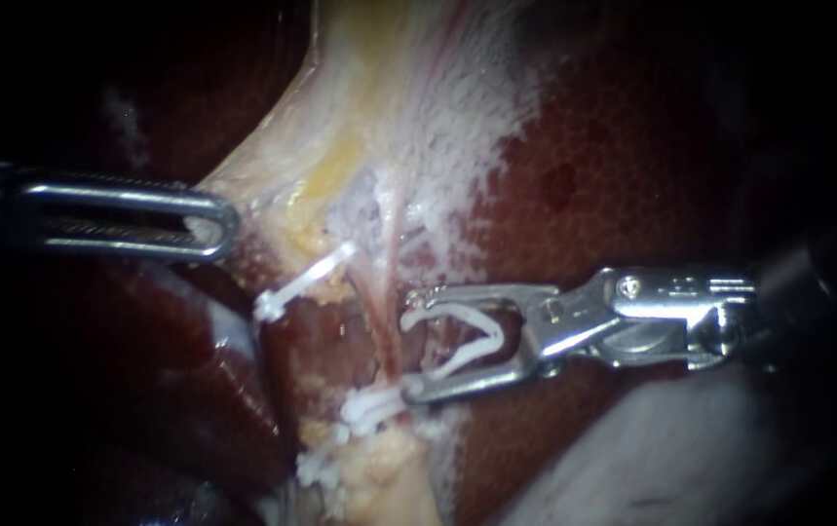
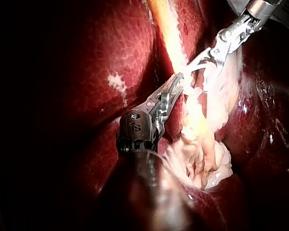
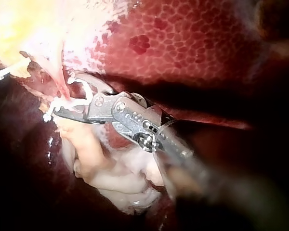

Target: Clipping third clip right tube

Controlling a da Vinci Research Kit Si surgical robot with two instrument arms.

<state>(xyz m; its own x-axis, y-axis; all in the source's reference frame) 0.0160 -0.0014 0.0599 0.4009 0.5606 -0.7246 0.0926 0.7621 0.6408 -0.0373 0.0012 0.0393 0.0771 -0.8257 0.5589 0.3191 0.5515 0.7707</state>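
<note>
Endoscope: the silver right instrument (image 1: 410,343) lies level, its claw spread yet holding an open white plastic clip (image 1: 489,329) — the thin pink right tube (image 1: 387,287) just ahead. Left wrist: the slotted left instrument (image 2: 180,79), claw pinching pale yellowish tissue (image 2: 197,120). Right wrist: the tube sits at the clip's mouth.

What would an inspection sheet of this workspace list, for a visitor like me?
surface: dark red liver, with pale tissue stretched across it
job's things: right tube; white open clip, its tips at the tube; closed clips on tissue nearby
clutter: nothing seen
hands: left instrument is shut on the pale tissue; right instrument holds the open clip from both sides
cables: nothing seen
surroundings: dark, nothing seen
</note>
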